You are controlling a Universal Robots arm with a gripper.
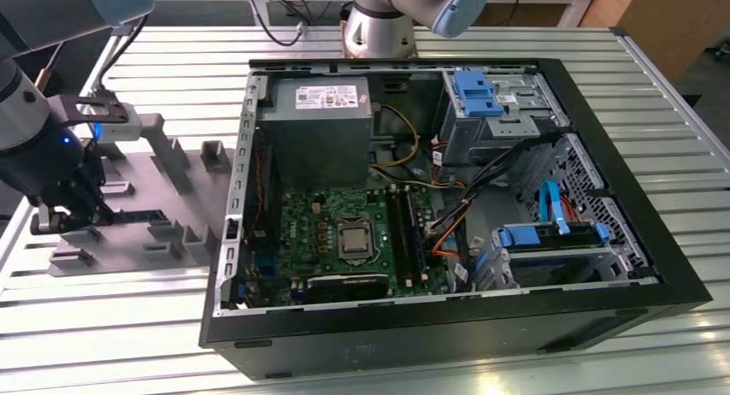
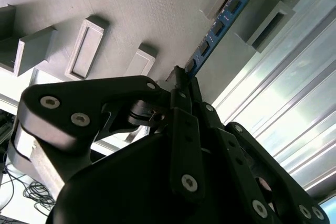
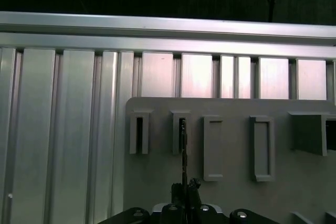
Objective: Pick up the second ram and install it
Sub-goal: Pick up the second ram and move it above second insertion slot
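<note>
The black gripper [image 2: 182,80] is clenched on one end of the long, thin blue-green ram stick [image 2: 218,24]; its other end is free above a slot of the grey plastic fixture plate [image 1: 143,183]. This plate lies on the ribbed aluminium desk [image 1: 114,327], beside the open black computer case [image 1: 456,331].

matt grey plastic fixture [image 3: 231,182] on ribbed shiny metal table [image 3: 63,129].
</note>
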